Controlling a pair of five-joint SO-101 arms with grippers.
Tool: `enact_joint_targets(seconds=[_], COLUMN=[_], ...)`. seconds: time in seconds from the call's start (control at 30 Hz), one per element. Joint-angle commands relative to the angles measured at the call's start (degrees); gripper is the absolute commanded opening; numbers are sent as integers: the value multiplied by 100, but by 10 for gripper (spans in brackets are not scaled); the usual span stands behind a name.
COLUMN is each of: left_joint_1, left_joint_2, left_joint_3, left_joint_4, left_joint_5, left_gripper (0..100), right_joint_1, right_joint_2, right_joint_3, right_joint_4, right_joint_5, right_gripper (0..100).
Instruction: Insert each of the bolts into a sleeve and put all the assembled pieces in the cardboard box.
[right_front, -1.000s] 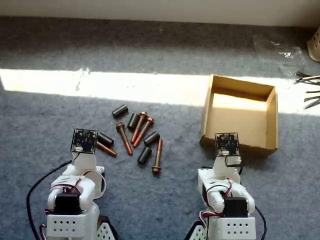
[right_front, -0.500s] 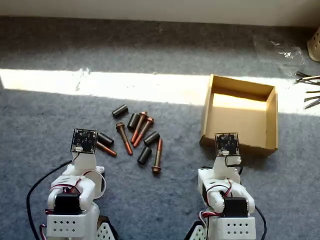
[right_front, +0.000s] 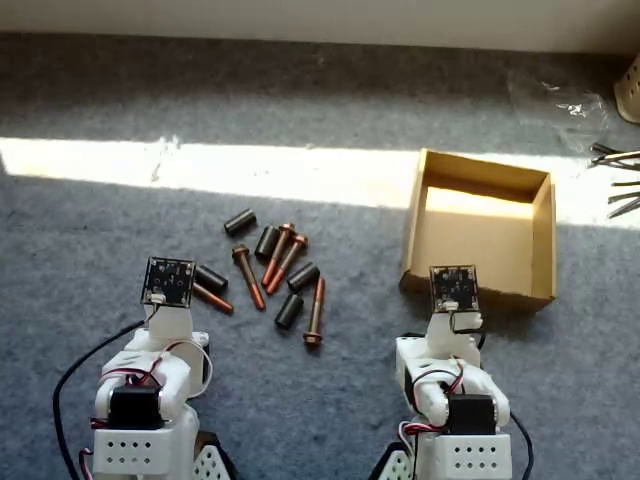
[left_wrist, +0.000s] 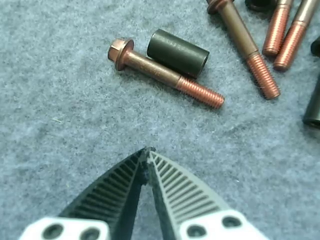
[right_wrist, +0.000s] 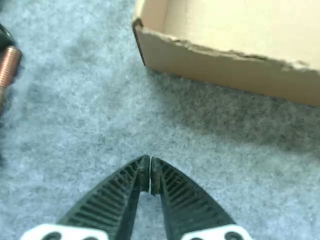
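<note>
Cardboard box, bolts and sleeves loose outside

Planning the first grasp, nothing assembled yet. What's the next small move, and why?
Probably open the left claw and lower it onto the bolt lying just ahead, beside a sleeve: that claw is shut and empty, no bolt is in a sleeve, and the cardboard box looks empty.

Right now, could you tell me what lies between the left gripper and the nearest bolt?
Only bare carpet separates the left gripper from that bolt, per the left wrist view.
</note>
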Motion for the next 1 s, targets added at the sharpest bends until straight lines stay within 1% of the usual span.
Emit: enact_joint_targets(seconds=[0.0,0.6,0.83,0.9,0.97], left_joint_1=[-57,-101,-101,-101,-101], left_joint_2=[-31,-31,-40,-40,-40], left_joint_3=[127,127,127,127,127], left_joint_4=[26,-18,-26,-26,-35], left_joint_5=[-18,-35,-44,-44,-53], left_gripper=[7,7,7,7,7], right_joint_1=[-40,-40,-31,-22,-22], right_joint_2=[-22,-22,-22,-22,-22], right_joint_3=[620,629,629,629,629], right_joint_4=[13,-40,-673,-813,-875], right_joint_5=[-18,-9,35,527,1292], right_gripper=[7,7,7,7,7])
